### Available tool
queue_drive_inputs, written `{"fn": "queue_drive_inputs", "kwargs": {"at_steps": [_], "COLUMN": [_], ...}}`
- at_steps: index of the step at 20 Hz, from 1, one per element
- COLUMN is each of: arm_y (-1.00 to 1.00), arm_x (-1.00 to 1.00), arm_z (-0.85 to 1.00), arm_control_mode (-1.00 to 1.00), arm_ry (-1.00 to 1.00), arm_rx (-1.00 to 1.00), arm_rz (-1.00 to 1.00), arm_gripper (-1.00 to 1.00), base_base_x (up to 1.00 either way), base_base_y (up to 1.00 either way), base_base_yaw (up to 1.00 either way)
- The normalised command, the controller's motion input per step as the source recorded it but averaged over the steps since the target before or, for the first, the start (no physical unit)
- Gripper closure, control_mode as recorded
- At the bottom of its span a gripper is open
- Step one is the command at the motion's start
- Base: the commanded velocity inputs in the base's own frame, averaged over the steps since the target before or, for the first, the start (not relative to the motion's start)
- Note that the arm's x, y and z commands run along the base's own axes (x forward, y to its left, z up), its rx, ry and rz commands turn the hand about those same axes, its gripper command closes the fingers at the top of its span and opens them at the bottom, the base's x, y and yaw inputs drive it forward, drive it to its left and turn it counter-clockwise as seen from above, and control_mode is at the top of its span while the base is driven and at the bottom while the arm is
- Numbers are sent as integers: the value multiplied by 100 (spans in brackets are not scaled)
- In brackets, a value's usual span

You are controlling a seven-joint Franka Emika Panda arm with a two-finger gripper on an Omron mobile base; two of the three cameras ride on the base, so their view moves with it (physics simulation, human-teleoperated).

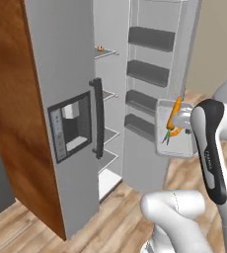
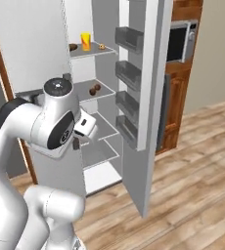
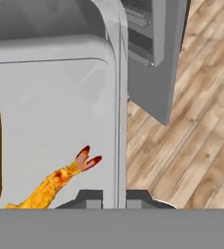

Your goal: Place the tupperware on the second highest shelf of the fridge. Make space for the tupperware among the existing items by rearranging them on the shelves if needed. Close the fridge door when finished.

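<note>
Beside the open fridge door (image 1: 150, 148), the tupperware (image 1: 174, 128) hangs on its side, carrots vertical.

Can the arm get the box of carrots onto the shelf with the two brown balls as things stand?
Probably yes. The fridge door stands wide open, the box is gripped at its edge, and the shelf has bare space left of the balls.
</note>
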Motion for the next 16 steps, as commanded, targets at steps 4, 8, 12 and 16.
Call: {"fn": "queue_drive_inputs", "kwargs": {"at_steps": [4,8,12,16], "arm_y": [0,0,0,0], "arm_x": [0,0,0,0], "arm_z": [0,0,0,0], "arm_control_mode": [100,100,100,100], "arm_ry": [0,0,0,0], "arm_rx": [0,0,0,0], "arm_rz": [0,0,0,0], "arm_gripper": [100,100,100,100], "base_base_x": [98,88,69,44], "base_base_y": [0,0,-3,-23], "base_base_yaw": [21,21,22,25]}}
